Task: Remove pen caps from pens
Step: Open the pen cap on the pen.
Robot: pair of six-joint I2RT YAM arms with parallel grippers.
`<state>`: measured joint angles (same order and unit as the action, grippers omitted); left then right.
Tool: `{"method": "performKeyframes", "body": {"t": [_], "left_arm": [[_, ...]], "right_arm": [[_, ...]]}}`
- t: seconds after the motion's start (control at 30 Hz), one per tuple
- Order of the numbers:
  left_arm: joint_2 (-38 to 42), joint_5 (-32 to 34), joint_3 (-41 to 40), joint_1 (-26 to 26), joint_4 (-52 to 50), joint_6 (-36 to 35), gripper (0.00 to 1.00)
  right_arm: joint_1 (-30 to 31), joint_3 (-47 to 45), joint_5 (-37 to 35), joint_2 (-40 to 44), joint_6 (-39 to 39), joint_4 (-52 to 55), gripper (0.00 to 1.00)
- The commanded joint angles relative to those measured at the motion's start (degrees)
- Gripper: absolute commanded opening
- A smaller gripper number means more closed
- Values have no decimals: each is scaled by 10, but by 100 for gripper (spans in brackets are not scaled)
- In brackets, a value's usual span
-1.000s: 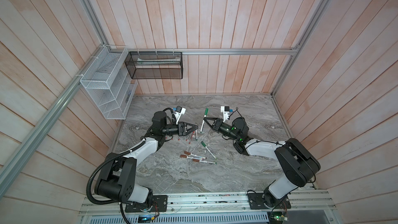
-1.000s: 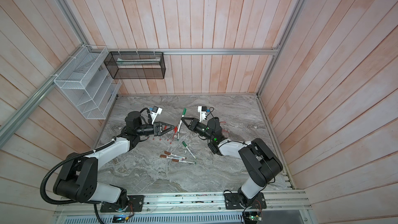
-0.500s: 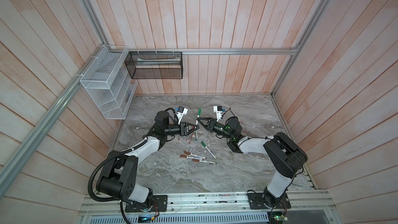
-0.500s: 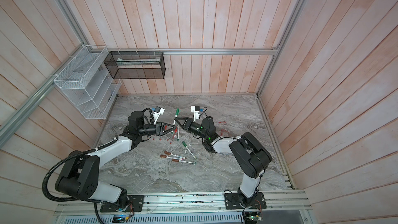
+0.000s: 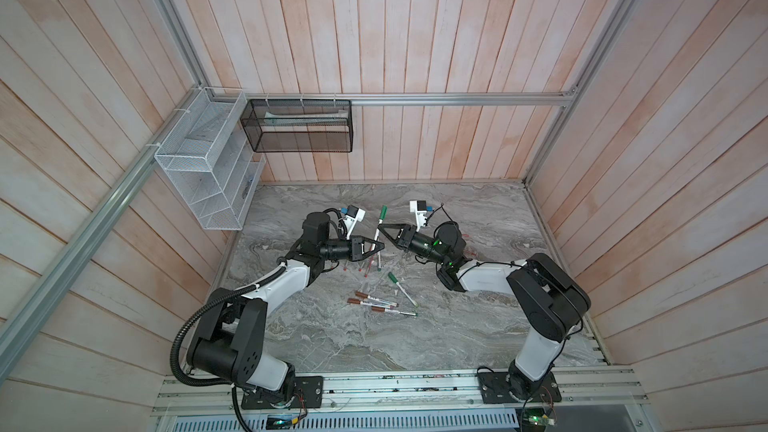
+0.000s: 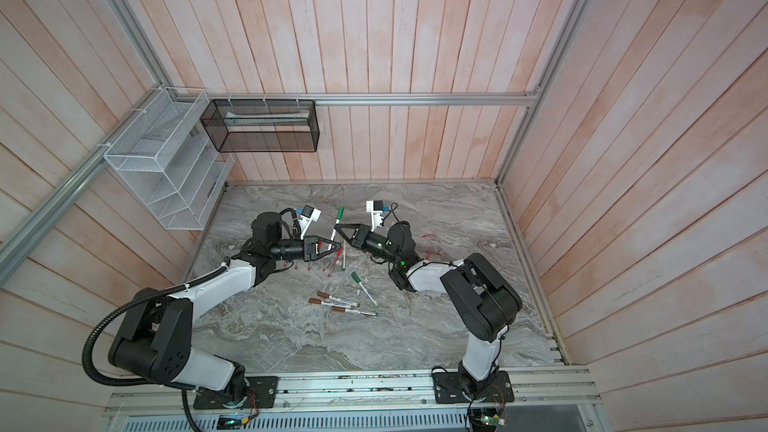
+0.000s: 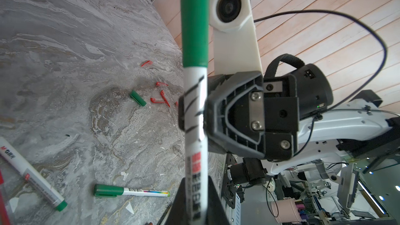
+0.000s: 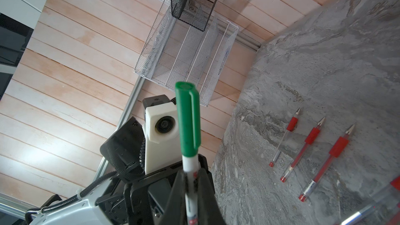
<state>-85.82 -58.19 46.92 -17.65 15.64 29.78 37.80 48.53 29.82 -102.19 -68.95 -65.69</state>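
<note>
**Ana:** Where is the pen you are working on?

**Me:** I have the green marker (image 7: 195, 148) up in the air, over the middle of the surface (image 5: 457, 334). It stands almost straight up. Its green cap (image 8: 187, 117) is on, at the top end

**Ana:** Who holds it?

**Me:** Both arms do. My right pincer (image 5: 381, 227) is clamped on the white barrel, a little below the cap. My left pincer (image 5: 379, 246) is clamped on the same barrel, farther down from the cap. The two tips sit very near each other, and the arms reach in from each side

**Ana:** What lies near it?

**Me:** Under it I see red pens (image 8: 311, 146) lying side by side with bare tips and no caps. Some red caps (image 7: 159, 100) and one loose green cap (image 7: 138, 98) lie close together by my right arm. A second green marker (image 7: 129, 191) lies flat with its cap on. Just beside it, toward the front, is a small bunch of brown-capped markers (image 5: 370, 303)

**Ana:** And farther out?

**Me:** A white wire rack (image 5: 203, 168) and a black mesh basket (image 5: 299, 126) hang on the wood walls, well apart from the pens
</note>
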Motion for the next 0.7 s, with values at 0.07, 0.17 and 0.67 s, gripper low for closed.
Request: {"method": "performKeyframes", "body": {"t": [0.07, 0.17, 0.67], "left_arm": [[13, -4, 12, 1, -26, -56, 0], [18, -34, -2, 1, -8, -60, 0], [26, -73, -19, 0, 45, -17, 0]], "right_arm": [[-25, -4, 7, 42, 2, 7, 17], [-41, 1, 13, 59, 24, 33, 30], [-45, 79, 44, 27, 43, 83, 45]]}}
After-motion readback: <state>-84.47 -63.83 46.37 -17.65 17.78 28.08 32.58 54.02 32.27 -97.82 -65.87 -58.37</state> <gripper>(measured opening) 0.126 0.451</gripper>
